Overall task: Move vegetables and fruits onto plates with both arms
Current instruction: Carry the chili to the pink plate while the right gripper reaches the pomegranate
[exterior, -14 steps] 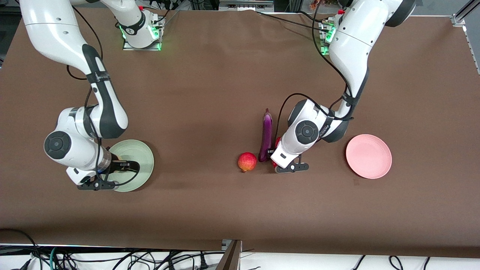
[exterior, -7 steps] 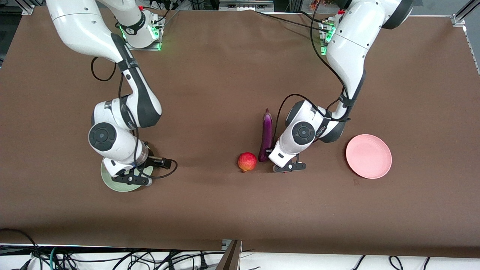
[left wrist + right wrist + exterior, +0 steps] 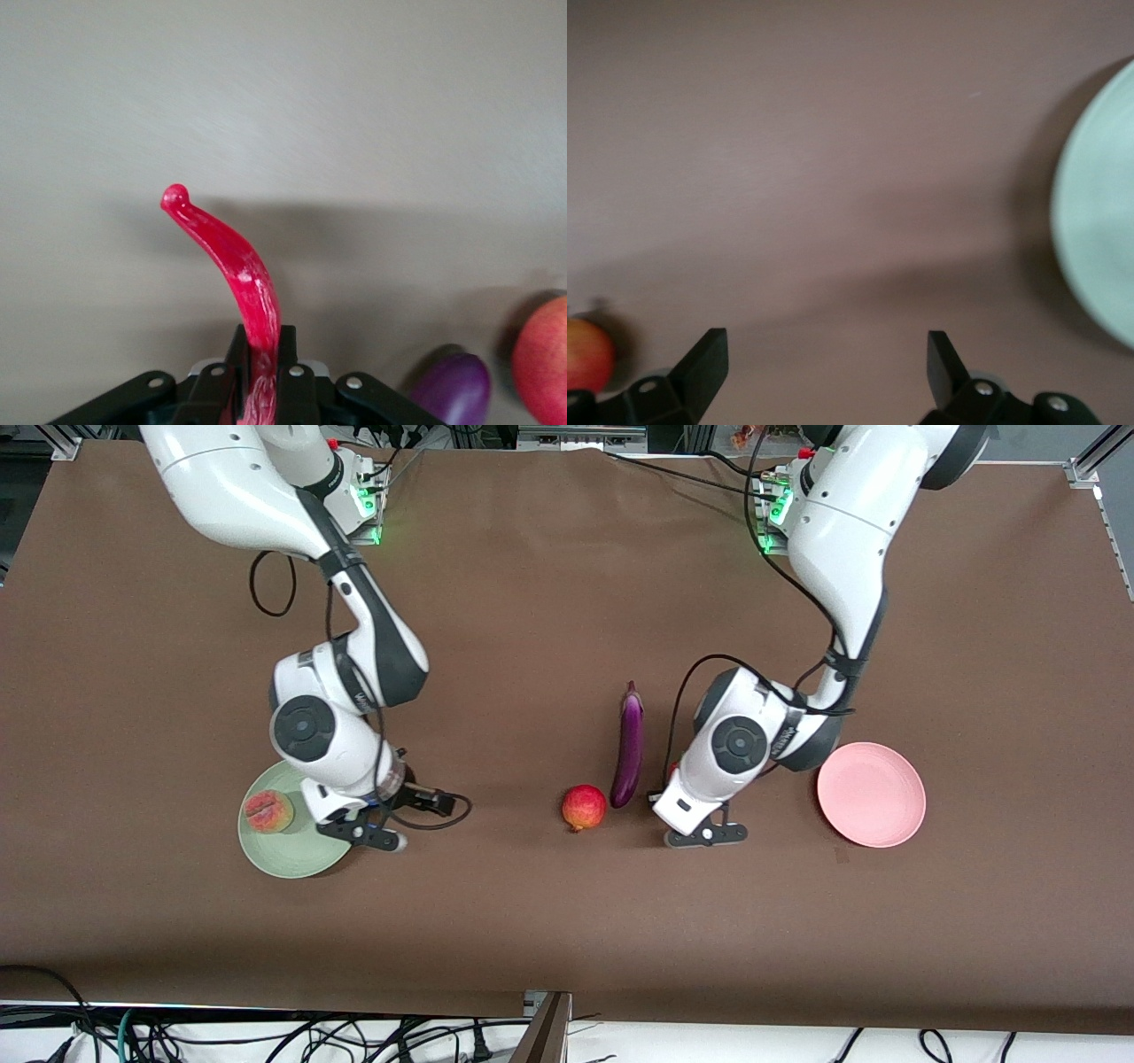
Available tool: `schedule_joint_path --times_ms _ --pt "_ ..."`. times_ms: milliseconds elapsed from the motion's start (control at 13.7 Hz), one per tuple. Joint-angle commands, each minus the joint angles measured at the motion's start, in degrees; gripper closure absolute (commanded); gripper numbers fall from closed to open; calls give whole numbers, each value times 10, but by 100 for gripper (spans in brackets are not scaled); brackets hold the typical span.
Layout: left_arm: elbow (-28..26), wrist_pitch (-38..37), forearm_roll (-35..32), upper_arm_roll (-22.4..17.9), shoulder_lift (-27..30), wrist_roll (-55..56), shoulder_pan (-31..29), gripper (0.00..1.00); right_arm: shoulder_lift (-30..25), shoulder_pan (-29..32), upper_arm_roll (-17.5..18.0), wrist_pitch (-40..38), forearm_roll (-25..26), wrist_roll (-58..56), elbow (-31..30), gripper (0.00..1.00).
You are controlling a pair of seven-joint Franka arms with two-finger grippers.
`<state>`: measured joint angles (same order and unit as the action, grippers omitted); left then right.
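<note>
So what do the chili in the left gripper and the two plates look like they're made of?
The chili, pinched in the left gripper, looks like moulded plastic: glossy, with highlights and a uniform red. The green plate and the pink plate look like matte plastic or melamine, flat in colour with no glare; ceramic can't be excluded.

Even overhead light falls on the brown table [image 3: 532,602], throwing soft, short shadows beside the eggplant [image 3: 629,748] and both arms. Green indicator lamps glow at the bases. Wrist views look washed and greyish; the mint plate [image 3: 1099,221] smears with motion blur.
</note>
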<state>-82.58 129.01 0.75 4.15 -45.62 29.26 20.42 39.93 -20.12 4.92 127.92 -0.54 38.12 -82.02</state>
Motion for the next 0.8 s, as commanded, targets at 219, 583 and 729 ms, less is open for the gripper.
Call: schedule_joint_path --times_ms 219,583,729 --pt "1 -136 -74 -3 69 -160 -106 100 65 -104 -4 145 -2 158 27 1" --pt "-8 -156 -122 -3 60 -303 -196 100 129 -153 -9 238 -1 262 75 1" --pt "-8 -152 -133 -3 45 -339 -220 100 148 -161 -10 255 0 274 92 1"
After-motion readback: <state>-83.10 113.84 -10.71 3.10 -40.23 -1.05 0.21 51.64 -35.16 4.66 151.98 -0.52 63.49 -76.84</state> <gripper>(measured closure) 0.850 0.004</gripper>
